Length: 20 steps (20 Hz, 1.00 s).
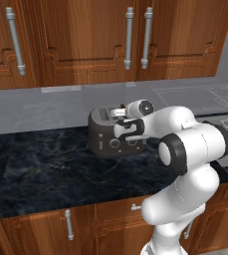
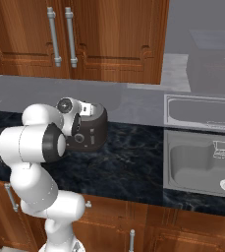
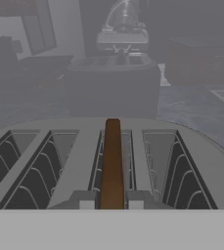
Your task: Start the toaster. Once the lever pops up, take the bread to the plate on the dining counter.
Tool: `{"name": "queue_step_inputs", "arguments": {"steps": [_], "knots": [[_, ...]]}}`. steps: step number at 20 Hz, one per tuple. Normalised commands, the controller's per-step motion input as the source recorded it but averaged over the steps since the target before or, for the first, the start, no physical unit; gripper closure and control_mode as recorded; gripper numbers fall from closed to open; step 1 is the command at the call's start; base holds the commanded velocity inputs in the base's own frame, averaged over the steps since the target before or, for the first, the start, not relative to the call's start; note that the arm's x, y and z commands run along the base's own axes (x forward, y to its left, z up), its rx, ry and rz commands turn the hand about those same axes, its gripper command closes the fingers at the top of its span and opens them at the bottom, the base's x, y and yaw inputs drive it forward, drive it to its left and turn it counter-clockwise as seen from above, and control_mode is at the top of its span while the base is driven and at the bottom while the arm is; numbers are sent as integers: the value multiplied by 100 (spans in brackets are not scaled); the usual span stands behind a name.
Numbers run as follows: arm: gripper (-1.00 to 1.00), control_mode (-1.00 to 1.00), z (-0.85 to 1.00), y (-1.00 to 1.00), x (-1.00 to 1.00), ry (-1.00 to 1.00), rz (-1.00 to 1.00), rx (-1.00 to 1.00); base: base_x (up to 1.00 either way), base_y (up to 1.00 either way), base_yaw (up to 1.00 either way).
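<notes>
Claw (image 3: 112, 202) is down on top of the toaster (image 1: 110, 137), clenched on the bread (image 3: 112, 161): in the hand view both fingertips (image 3: 84, 200) sit tight against the lower end of the thin brown slice, one each side. Bread stands on edge in the third slot from the left in that view, its top edge showing above the slot; the other three slots show bare wire guides. Toaster sits on the black marbled desk (image 1: 41, 167), towards the back, near the grey wall, under the wood wall cabinets (image 1: 75, 40). In the left base view the arm reaches in from the right and its wrist covers the toaster's right top corner; front knobs and pale sliders are visible below it. In the right base view the toaster (image 2: 92, 130) is partly hidden behind the arm's elbow, with the steel sink (image 2: 202, 162) well apart on the right.
</notes>
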Motion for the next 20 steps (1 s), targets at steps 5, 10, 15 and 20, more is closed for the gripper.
{"name": "queue_step_inputs", "arguments": {"steps": [5, 10, 15, 20], "knots": [[100, -100, 0, 0, 0, 0, 0, 0, 0, 0, 0], [100, -100, 0, 0, 0, 0, 0, 0, 0, 0, 0], [100, -100, 0, 0, 0, 0, 0, 0, 0, 0, 0], [100, -100, 0, 0, 0, 0, 0, 0, 0, 0, 0]]}}
